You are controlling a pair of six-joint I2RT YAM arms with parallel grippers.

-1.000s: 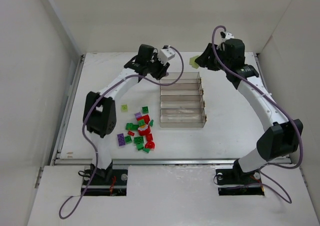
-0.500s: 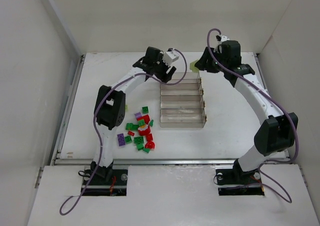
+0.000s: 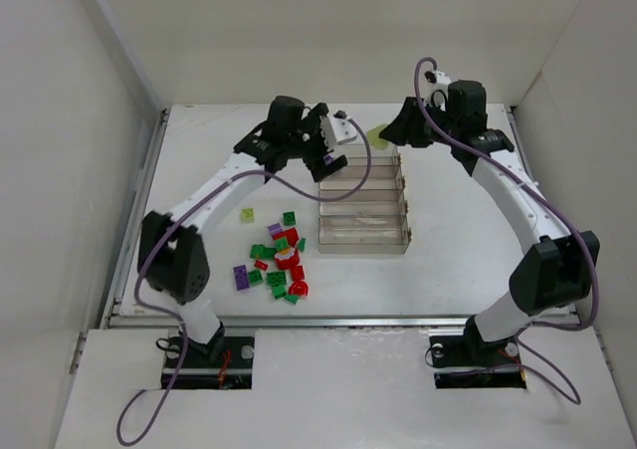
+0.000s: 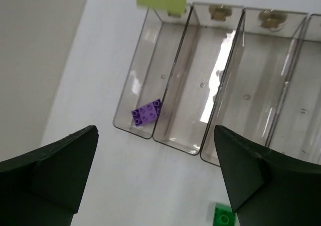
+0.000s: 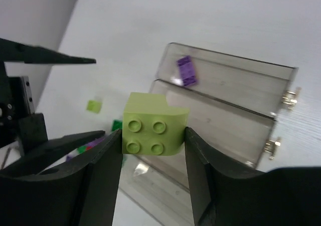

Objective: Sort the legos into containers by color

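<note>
The right claw is clamped on a lime-yellow green two-by-two brick. The brick's studs face the wrist camera, and it is held in the air over the far right end of the clear four-compartment tray. The left claw is spread wide with nothing between its fingers, hovering above the tray's left end. A purple brick lies flat in the farthest compartment, near that left end. On the desk, left of the tray, sits a loose heap of bricks in dark green, red and purple. A single lime brick lies apart from the heap on its far-left side.
</note>
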